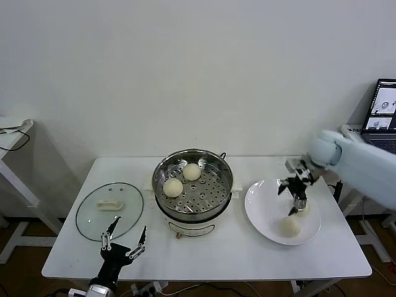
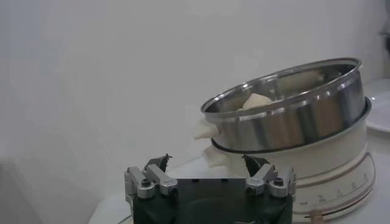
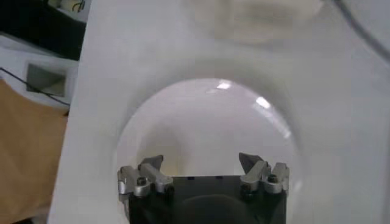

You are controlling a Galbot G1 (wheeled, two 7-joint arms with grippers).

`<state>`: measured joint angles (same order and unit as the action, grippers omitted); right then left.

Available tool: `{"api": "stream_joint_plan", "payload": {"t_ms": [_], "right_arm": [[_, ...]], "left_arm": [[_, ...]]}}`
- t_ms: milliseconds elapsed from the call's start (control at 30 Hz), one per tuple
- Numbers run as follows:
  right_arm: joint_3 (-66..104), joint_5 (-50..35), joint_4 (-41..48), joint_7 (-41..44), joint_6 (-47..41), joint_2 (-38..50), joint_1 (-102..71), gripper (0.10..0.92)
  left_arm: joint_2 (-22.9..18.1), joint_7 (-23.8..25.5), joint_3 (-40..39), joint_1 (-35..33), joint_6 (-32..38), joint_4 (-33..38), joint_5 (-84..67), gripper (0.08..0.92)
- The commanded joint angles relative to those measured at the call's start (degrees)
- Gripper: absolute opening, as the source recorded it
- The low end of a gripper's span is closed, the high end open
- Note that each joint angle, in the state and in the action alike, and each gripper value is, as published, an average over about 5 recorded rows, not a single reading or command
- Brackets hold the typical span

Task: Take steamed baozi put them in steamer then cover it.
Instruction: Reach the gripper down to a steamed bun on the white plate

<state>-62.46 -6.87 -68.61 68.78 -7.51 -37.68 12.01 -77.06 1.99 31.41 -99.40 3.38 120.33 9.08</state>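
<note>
The steamer (image 1: 193,187) stands mid-table with two steamed baozi (image 1: 173,187) (image 1: 192,171) on its perforated tray. Two more baozi lie on the white plate (image 1: 263,204) to the right: one in plain sight (image 1: 289,226), one (image 1: 304,210) partly behind my right gripper (image 1: 291,197), which hangs open just above the plate with nothing between its fingers. The glass cover (image 1: 109,209) lies flat at the table's left. Just in front of it my left gripper (image 1: 130,224) waits open and empty. The left wrist view shows the steamer (image 2: 286,115) with one baozi (image 2: 256,100) showing over its rim. The plate (image 3: 207,122) and the table around it show beyond the right gripper (image 3: 201,163).
The white table (image 1: 247,253) ends close to the plate on the right. A laptop (image 1: 385,111) sits on a stand beyond that edge, and a small side table (image 1: 12,133) stands at the far left. A wall closes off the back.
</note>
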Motion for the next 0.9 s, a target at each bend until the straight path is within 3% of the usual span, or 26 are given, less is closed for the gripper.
{"api": "stream_joint_plan", "payload": {"t_ms": [33,533,900], "right_arm": [[4.50,3.94,1.39,-1.87,0.24,2.12,-9.19,0.823],[5.00,3.72,3.38,-3.29,-0.72,-0.49,-9.60,0.813],[4.94,3.61,1.39,-3.47,-0.72,0.33,-6.67,0.651]], "left_arm": [[0.04,0.09,0.38,-0.18,0.14,-0.15,0.05,0.823],[-0.07,0.21,0.65,-0.04,0.21,-0.70,0.05,0.823],[-0.06,0.16,1.00,-0.04,0.41,-0.77,0.04,0.823]]}}
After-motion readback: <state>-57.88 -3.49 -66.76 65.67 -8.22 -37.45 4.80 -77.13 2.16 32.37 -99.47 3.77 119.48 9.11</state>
